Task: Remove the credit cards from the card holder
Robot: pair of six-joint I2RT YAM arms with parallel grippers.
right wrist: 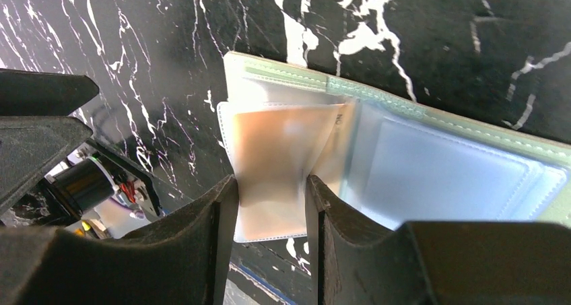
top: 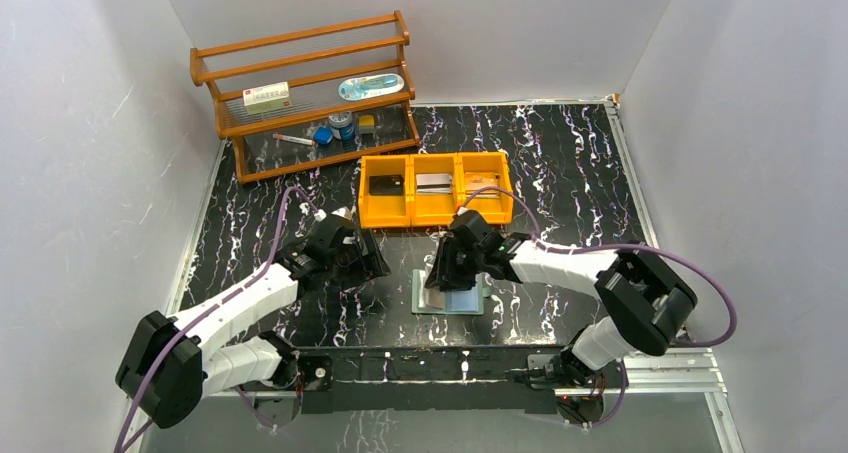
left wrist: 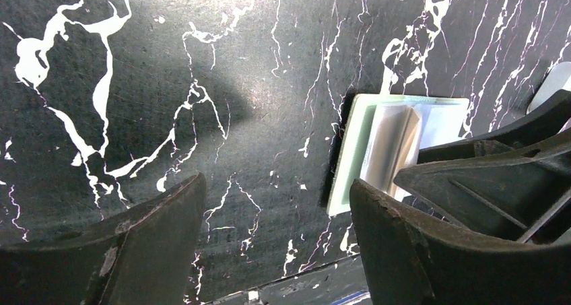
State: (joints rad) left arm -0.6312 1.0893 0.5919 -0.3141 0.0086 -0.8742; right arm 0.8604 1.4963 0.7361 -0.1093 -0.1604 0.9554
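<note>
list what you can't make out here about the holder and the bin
Top view: the right arm covers part of the holder; the pinch is unseen.
Right wrist: whether the sleeve between the jaws is full or empty; frosted plastic and glare blur it.
Left wrist: the holder's far half, behind the right arm.
Top view: the bin contents, too small to name.

Translucent plastic card holder, glossy marbled table
</note>
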